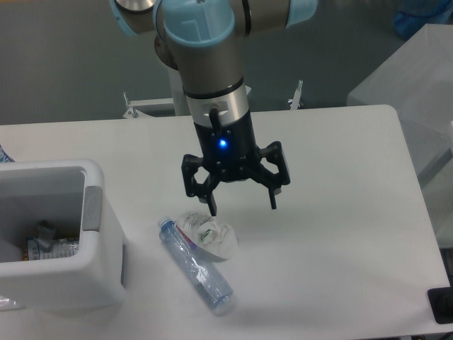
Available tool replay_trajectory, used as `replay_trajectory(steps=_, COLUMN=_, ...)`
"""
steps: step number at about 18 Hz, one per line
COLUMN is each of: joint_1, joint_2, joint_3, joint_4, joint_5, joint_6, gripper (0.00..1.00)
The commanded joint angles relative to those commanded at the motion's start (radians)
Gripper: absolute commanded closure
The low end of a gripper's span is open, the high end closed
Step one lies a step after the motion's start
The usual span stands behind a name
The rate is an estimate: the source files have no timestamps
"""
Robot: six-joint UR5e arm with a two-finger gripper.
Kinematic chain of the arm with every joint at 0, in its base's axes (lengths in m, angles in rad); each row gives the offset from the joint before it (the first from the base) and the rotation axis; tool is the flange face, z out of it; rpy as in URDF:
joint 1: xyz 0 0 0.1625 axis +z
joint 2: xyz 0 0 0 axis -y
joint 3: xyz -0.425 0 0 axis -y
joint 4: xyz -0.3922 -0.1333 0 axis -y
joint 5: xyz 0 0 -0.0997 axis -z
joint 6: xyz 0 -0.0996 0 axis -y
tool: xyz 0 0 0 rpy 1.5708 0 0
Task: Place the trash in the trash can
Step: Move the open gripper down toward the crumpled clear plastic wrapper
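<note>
1. The gripper (243, 206) hangs above the table (340, 234), fingers spread apart, holding nothing.
2. A crumpled plastic wad (209, 234) touches the water bottle (195, 265).
3. The white trash can (67, 280) stands left, with items inside.

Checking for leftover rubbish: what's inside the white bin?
The trash can holds some clutter at its bottom, seemingly clear plastic and something grey. The near wall hides the rest of its floor.

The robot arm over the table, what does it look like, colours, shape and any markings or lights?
The arm is built of thick rounded silver-grey segments with light blue caps at the joints. Its wrist narrows to a silver ring, then a black cylindrical body carrying a small glowing blue light. Below that sits the black two-finger gripper, with angular linkages spreading outward and slim dark fingers. No loose cables or printed markings are discernible.
</note>
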Motion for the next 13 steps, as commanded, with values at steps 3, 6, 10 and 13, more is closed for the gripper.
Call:
replay_trajectory(steps=3, joint_1=0.000, joint_2=-0.005, joint_3=0.000, joint_4=0.000, joint_5=0.014, joint_6=0.000, gripper=0.00)
replay_trajectory(steps=6, joint_1=-0.002, joint_2=-0.008, joint_3=-0.014, joint_4=0.002, joint_5=0.015, joint_6=-0.006, gripper=0.00)
replay_trajectory(steps=10, joint_1=-0.008, joint_2=-0.005, joint_3=-0.092, joint_4=0.012, joint_5=0.128, joint_6=-0.003, gripper=0.00)
replay_trajectory(steps=13, joint_1=-0.023, joint_2=-0.008, joint_3=-0.106, joint_4=0.017, joint_5=0.144, joint_6=-0.002, gripper=0.00)
